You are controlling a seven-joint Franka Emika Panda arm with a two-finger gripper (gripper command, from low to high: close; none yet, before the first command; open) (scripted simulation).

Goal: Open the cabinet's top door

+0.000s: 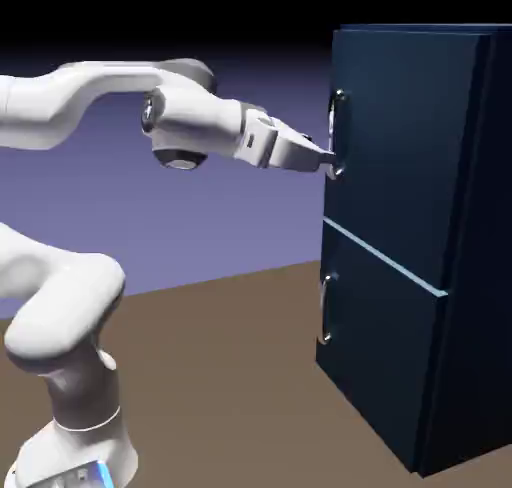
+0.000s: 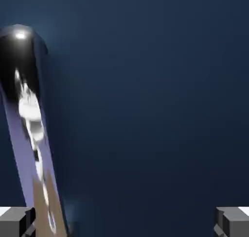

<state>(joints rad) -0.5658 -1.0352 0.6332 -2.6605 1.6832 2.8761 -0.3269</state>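
The tall dark navy box-shaped cabinet [image 1: 440,246] stands on the brown floor [image 1: 220,376] at the exterior view's right. Its larger upper navy door panel [image 1: 400,146] sits flush, closed, above a pale blue seam [image 1: 385,259]. The white arm's gripper [image 1: 330,163] is level at the lower end of the door's vertical curved silver bar handle [image 2: 29,129]. Its jaws are spread wide, grasping nothing; in the hand view the handle lies just inside the left fingertip [image 2: 14,221].
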